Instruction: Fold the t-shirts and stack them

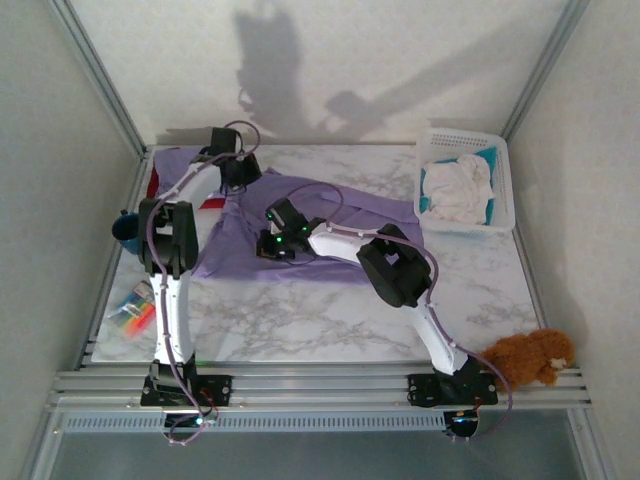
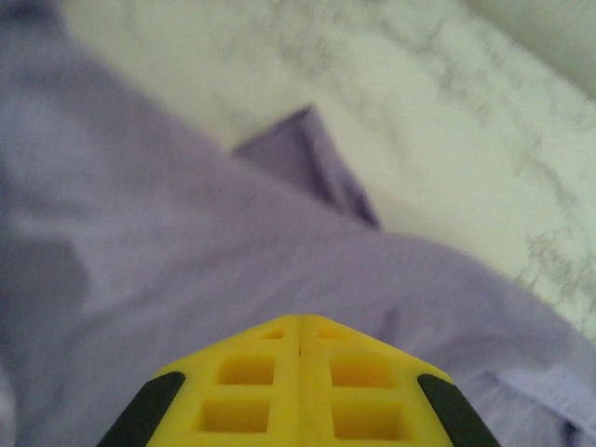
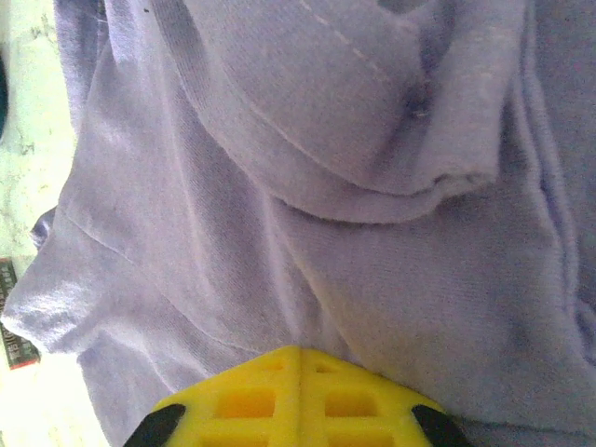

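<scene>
Seemingly mid-fold, the left gripper [image 2: 298, 324] and right gripper [image 3: 300, 354] each have fingers closed on the lavender t-shirt [image 1: 345, 212] spread across the top view's centre, so the next move likely calls for carrying the pinched cloth over evenly.

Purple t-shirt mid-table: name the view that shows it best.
Top external: the purple t-shirt lies spread on the table, its outline mostly visible. Left wrist gives a blurred patch of cloth; right wrist shows close folds and a hem.
</scene>
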Controlling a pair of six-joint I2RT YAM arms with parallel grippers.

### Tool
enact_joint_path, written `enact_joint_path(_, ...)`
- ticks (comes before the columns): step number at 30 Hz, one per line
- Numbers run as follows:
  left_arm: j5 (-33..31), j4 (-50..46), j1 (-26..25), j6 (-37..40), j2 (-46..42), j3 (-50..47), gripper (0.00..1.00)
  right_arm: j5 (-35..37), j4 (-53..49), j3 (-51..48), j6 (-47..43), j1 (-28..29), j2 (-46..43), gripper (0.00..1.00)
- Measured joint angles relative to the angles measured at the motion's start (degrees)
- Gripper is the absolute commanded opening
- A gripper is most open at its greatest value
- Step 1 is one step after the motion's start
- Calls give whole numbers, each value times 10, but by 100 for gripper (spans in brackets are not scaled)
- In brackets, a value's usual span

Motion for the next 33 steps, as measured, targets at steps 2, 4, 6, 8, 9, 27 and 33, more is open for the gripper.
enact_joint_path(2,-16,0,-1,0,-47,-67,0,4,-7,7,-4,0,0,0)
enact_joint_path(4,-32,-10,0,0,-109,-141,0,9,-7,13,-8,0,0,0)
enact_joint_path(6,-51,-3,4,0,-176,-218,0,10,8,13,-11,0,-1,0)
enact_joint_path(8,-59,-2,9,-5,-241,-286,0,12,18,13,-13,0,-1,0)
enact_joint_path(9,-63,7,13,-8,-274,-324,0,13,22,13,-14,0,-1,0)
enact_joint_path(27,-62,95,19,-60,-357,-586,0,8,-49,221,-29,-15,101,0)
enact_joint_path(33,-57,131,19,-61,-358,-602,0,-2,-83,264,-40,-17,145,0)
